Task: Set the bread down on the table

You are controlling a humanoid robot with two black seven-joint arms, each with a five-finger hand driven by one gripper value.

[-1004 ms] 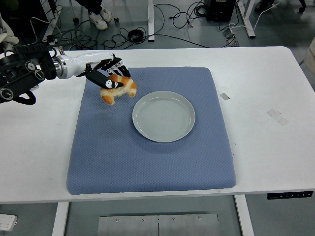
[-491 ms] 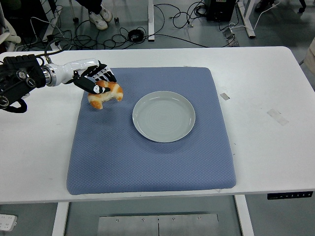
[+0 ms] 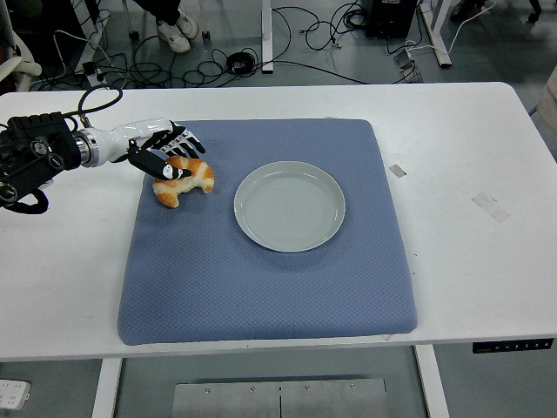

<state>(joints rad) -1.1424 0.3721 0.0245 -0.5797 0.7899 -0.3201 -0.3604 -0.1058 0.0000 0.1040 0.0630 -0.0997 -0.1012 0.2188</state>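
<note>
Over the left edge of the blue quilted mat (image 3: pixel 261 261), the black five-fingered left hand (image 3: pixel 165 150) has its fingers opening around the golden-brown croissant-shaped bread (image 3: pixel 184 179), letting it go. Since a second ago the hand has carried the bread leftward and lower, away from the round grey ceramic plate (image 3: pixel 290 205), which is bare. Bread now sits at or just above the mat surface; contact cannot be told. Judgement: the transfer is nearly done, release under way. Bare white table (image 3: pixel 78 261) lies just beside, to the left. Right arm not visible.
</note>
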